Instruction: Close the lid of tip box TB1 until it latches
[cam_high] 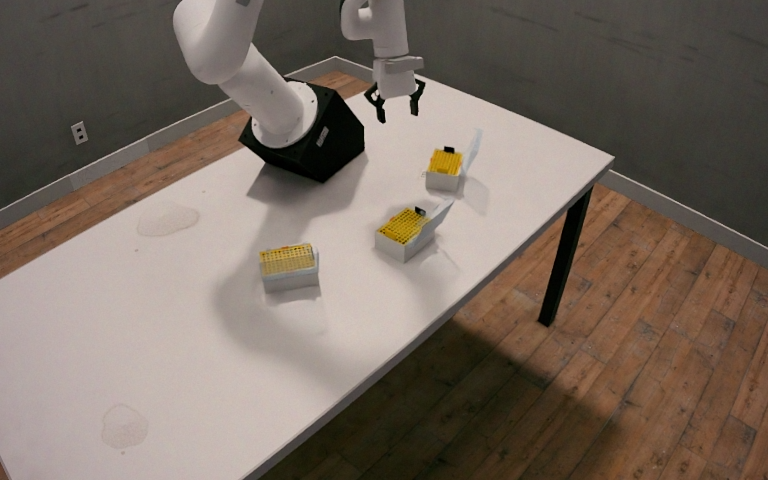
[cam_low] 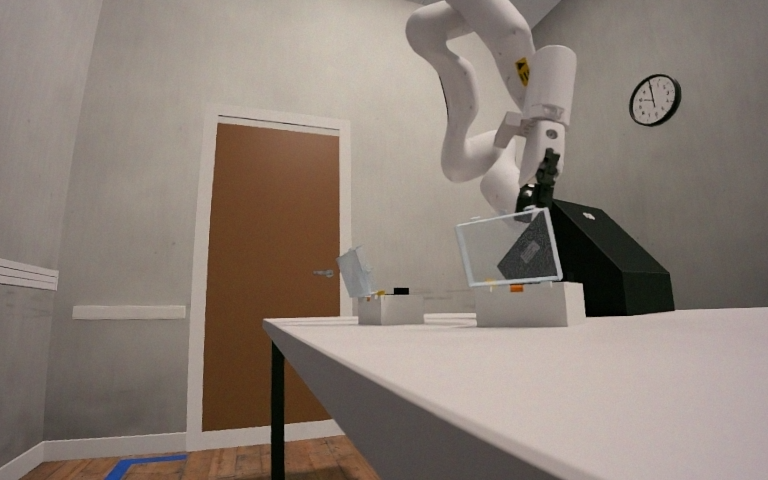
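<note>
Cannot tell which of the three small white plastic tip boxes with yellow racks is TB1: no label legible in either view. All three set apart on the white table top [cam_high: 141,339], out from the black angular arm pedestal [cam_high: 339,152]:
- the far box [cam_high: 443,171], to the side of the pedestal across the table's width
- the middle box [cam_high: 404,234], diagonally farther from the pedestal, toward the table's long edge
- the lone box [cam_high: 288,267], out from the pedestal along the table's length

Thin, clear, hinged covers raised, as with the upright lid [cam_high: 472,146] on the far box and the slanted lid [cam_high: 440,216] on the middle one.

Likely to handle as light, loose and easily shoved or tipped, with a stiff shell, slick plastic and a thin lid. Better not to pinch. Push the lid over from behind its free top edge, then press straight down on the front edge near the latch. Keep the force vertical so the box stays flat.

Between pedestal and far box, high above the table, hangs the white gripper [cam_high: 396,107] with black fingers, spread to full width and gripping nothing, apart from every box.
</note>
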